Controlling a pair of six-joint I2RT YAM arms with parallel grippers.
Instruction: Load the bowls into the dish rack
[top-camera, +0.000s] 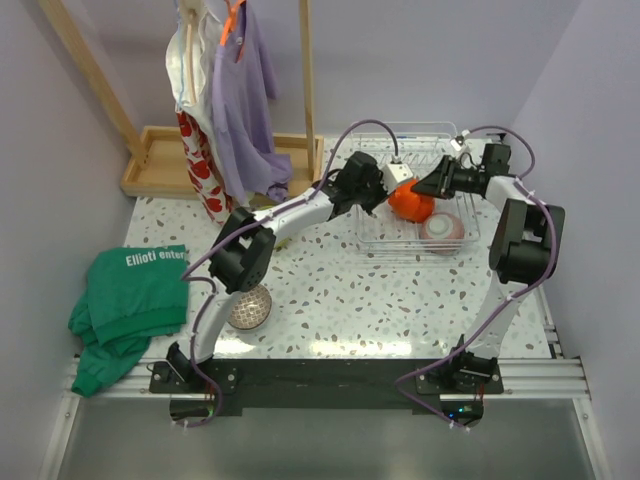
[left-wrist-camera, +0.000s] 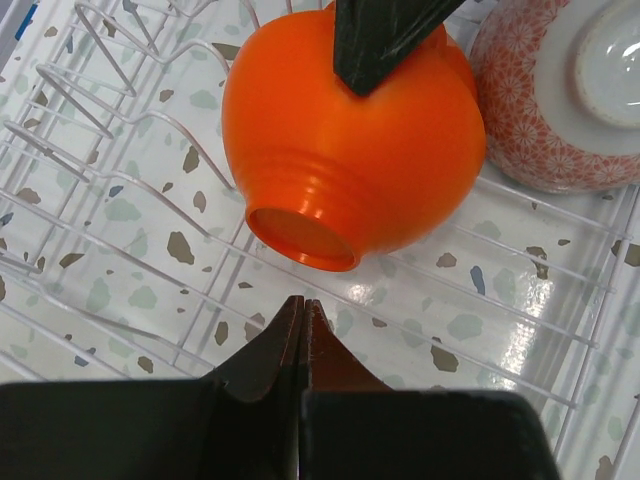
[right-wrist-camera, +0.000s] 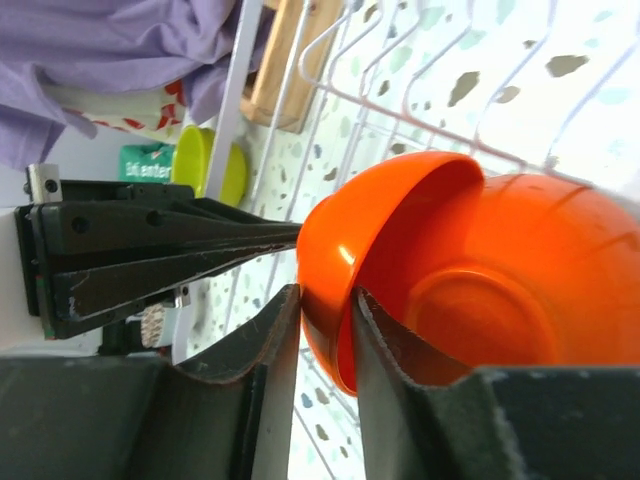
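The glossy orange-red bowl (top-camera: 410, 203) rests tilted on its side in the dish rack (top-camera: 400, 247). My right gripper (right-wrist-camera: 325, 300) is partly open around its rim, one finger inside and one outside. My left gripper (left-wrist-camera: 303, 300) is shut and empty, its tip just short of the bowl's foot (left-wrist-camera: 300, 235). The white bowl with the pinkish underside (top-camera: 443, 228) lies upside down in the rack, and it also shows in the left wrist view (left-wrist-camera: 560, 100). The grey-brown speckled bowl (top-camera: 249, 307) sits on the table near the left arm. The lime green bowl (right-wrist-camera: 205, 165) shows beyond the rack's edge.
A green cloth (top-camera: 130, 300) lies at the table's left edge. A wooden tray base (top-camera: 160, 160) with posts and hanging clothes (top-camera: 235, 90) stands at the back left. The rack's thin prongs (left-wrist-camera: 110, 120) rise behind the orange bowl.
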